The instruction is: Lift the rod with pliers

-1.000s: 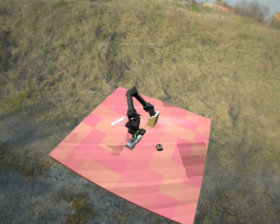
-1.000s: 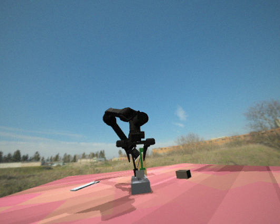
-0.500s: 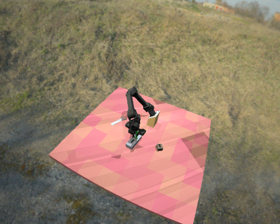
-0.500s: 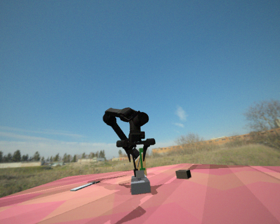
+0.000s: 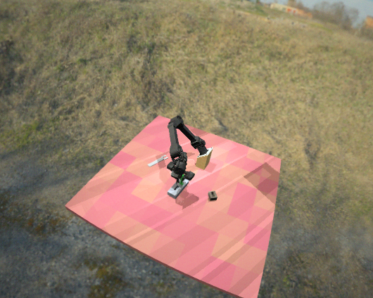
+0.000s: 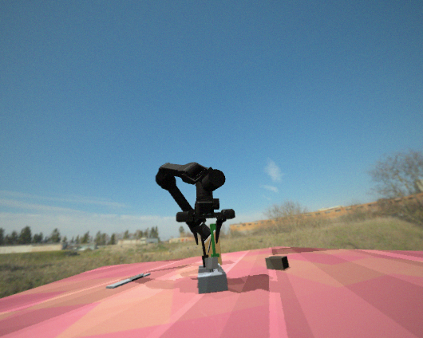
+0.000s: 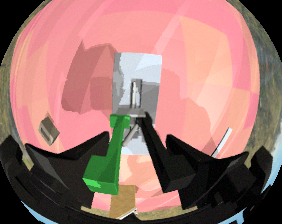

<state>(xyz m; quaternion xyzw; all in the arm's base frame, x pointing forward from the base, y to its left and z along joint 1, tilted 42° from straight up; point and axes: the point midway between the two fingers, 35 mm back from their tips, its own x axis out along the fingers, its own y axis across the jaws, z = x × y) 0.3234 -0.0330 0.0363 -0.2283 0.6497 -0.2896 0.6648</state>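
- Hand (image 5: pixel 181 180) (image 6: pixel 207 242) (image 7: pixel 138 135): closed partway onto the pliers, its fingers spread wide with the green handle (image 5: pixel 181 180) (image 6: pixel 213 235) (image 7: pixel 104 170) and the black handle (image 6: pixel 203 249) (image 7: pixel 162 165) between them.
- Where exactly the fingers meet the handles is hard to make out; whether the pliers are locked cannot be told.
- Hidden mostly: the plier jaws, down at the grey channel block (image 5: pixel 172 193) (image 6: pixel 213 284) (image 7: pixel 147 65), behind the grey pivot piece (image 6: pixel 211 263). Their grip on the rod cannot be read.
- The rod looks to be the pale strip (image 7: pixel 134 92) within the block's slot, partly covered by the pliers; its far end is out of sight.
- No brand, label or writing is legible.
- Containers: the channel block stands on the pink bench (image 5: pixel 146 218) (image 6: pixel 146 319) (image 7: pixel 202 35), inward from its edges. A small dark box (image 5: pixel 212 197) (image 6: pixel 276 262) (image 7: pixel 47 132) with a top opening sits apart, towards the right edge in the top view; its inside is too dark to judge.
- A flat pale strip (image 5: pixel 157 162) (image 6: pixel 126 281) (image 7: pixel 223 142) lies nearer the upper-left edge in the top view.
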